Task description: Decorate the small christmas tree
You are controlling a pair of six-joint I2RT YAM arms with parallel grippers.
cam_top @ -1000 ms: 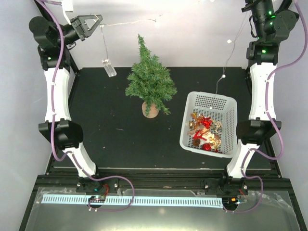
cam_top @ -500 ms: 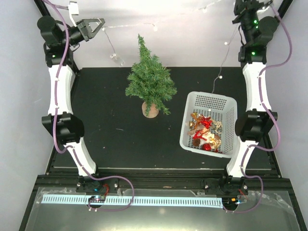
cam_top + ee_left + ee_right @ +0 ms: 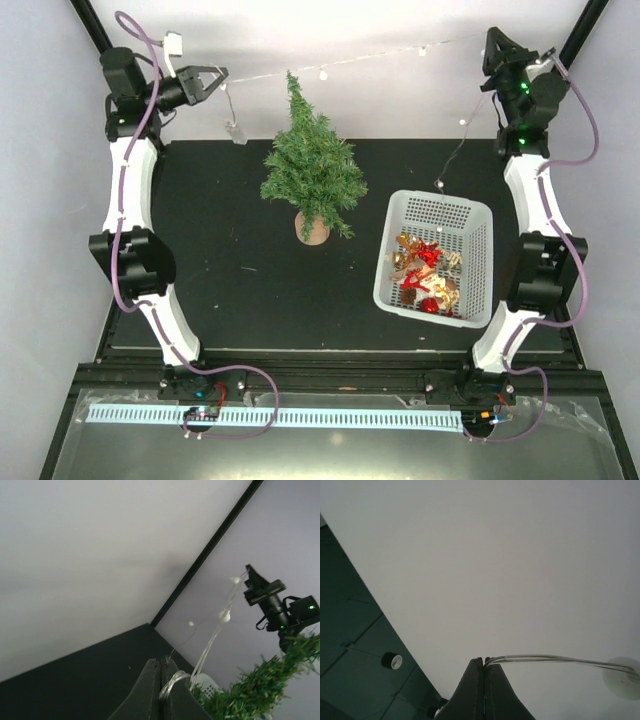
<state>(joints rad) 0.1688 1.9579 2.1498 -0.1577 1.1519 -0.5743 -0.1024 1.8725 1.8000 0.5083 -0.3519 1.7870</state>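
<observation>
The small christmas tree (image 3: pixel 312 165) stands upright in its brown pot (image 3: pixel 313 229) at the middle back of the black table; its branch tips also show in the left wrist view (image 3: pixel 260 685). A thin light string (image 3: pixel 350 62) runs nearly taut behind the tree top between both raised grippers. My left gripper (image 3: pixel 220 78) is shut on the string's wire (image 3: pixel 172 685). A clear battery box (image 3: pixel 236 132) hangs below it. My right gripper (image 3: pixel 492 42) is shut on the wire (image 3: pixel 545 658), beside a bulb (image 3: pixel 622 677). The string's tail (image 3: pixel 455 150) hangs toward the basket.
A white plastic basket (image 3: pixel 437 208) stands right of the tree with several red and gold ornaments (image 3: pixel 425 272) inside. Black frame posts stand at the back corners (image 3: pixel 85 15). The right arm's wrist shows in the left wrist view (image 3: pixel 280 610).
Both grippers have moved in and down, drawing the string straighter behind the tree top. The battery box has swung right and its cord has shortened. The tail has shifted left, toward the basket's back edge.
</observation>
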